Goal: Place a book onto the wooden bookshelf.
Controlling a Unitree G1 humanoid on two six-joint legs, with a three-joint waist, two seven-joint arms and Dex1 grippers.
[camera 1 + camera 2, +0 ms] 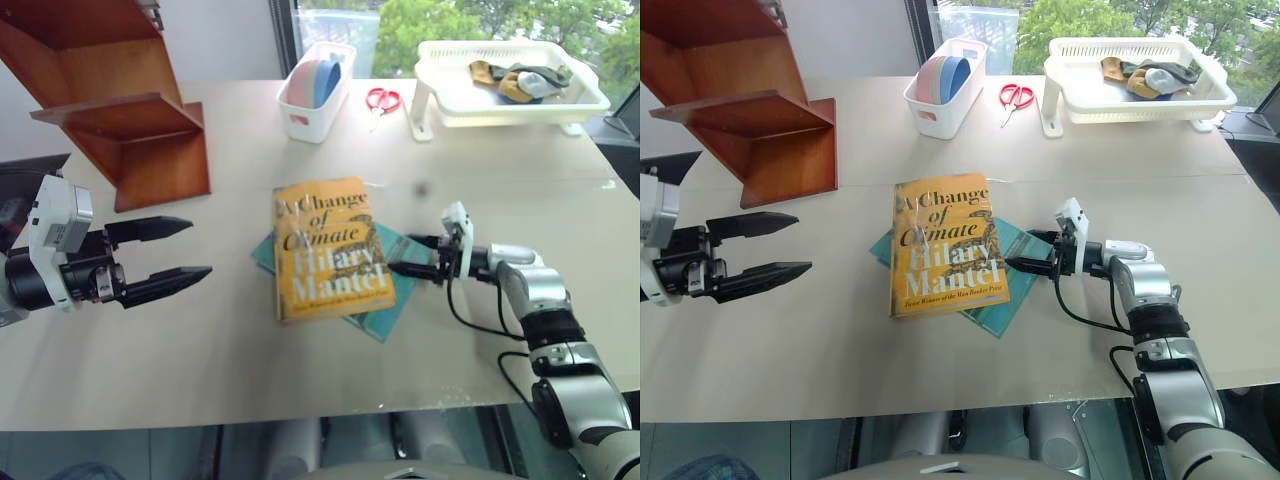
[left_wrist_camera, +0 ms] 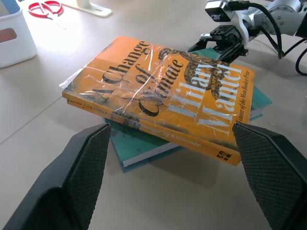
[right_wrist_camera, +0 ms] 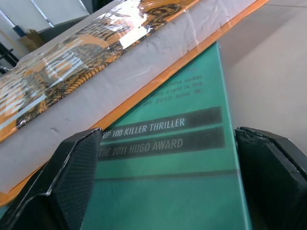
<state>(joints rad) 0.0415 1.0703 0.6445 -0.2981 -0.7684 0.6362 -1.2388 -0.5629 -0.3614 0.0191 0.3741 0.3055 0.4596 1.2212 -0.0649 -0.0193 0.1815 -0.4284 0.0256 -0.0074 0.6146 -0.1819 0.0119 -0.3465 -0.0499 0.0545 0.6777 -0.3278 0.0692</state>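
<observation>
I saw the book (image 1: pixel 331 249) lying on a teal book (image 1: pixel 392 305), right fingers (image 1: pixel 412 268) spread empty beside it, left fingers (image 1: pixel 165 228) wide, empty.

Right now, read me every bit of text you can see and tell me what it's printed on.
"A Change of Climate" and "Hilary Mantel": cover of the yellow-orange book.
"TOP 100 KILLER THRILLER" (its first letter hidden) and "THE 2011 HUGO AWARD": teal book underneath.
Small line at the yellow-orange cover's foot and the teal book's upper lines: too blurred.
</observation>
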